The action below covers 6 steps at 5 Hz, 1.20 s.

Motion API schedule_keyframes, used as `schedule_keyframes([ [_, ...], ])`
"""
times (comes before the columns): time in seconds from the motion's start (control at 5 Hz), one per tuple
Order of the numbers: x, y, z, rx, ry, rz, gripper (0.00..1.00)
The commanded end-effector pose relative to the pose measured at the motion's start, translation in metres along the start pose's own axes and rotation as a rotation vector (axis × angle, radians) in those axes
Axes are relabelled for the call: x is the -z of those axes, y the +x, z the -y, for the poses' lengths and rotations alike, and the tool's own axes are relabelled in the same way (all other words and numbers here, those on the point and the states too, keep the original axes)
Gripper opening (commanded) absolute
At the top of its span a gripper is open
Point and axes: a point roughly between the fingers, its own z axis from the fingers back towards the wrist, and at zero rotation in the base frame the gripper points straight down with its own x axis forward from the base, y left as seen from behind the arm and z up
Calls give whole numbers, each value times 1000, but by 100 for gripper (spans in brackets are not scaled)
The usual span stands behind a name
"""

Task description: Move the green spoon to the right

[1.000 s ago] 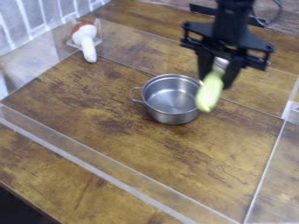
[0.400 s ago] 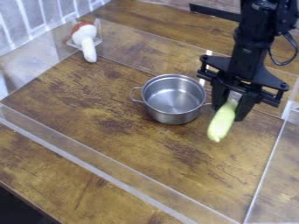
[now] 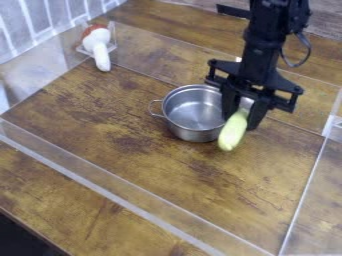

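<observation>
The gripper is clamped tight on the green spoon, grabbing it by the upper end so the fat yellow-green handle hangs below the fingers, tilted a bit. I can't make out the silver bowl end at all, it's probably buried between the jaws or hidden behind them.

The spoon is dangling just off the right rim of the steel pot, over the wooden table, not resting on anything as far as I can tell. The arm comes down from the top of the shot and the gripper points basically straight down.

What bugs me: the spoon is really close to the pot. If it swings or gets lowered here, the tip could clip the rim and shove the pot, or land inside it. And it's only pinched at 1 end, so it could pivot or slip out mid-air. Also the spot doesn't look very far right yet, so dropping it now might not count. The white and red-tipped object is way off at the back left, no worries there.
</observation>
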Motion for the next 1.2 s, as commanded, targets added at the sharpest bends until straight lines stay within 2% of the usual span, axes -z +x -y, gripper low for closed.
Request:
schedule_keyframes([
  [0.0, -12, 1, -1, -28, -22, 42, 0],
  [0.2, -8, -7, 1, -35, -22, 28, 0],
  [0.6, -2, -3, 26, 111, -35, 21, 0],
  [1.0, 5, -3, 53, 87, -34, -19, 0],
])
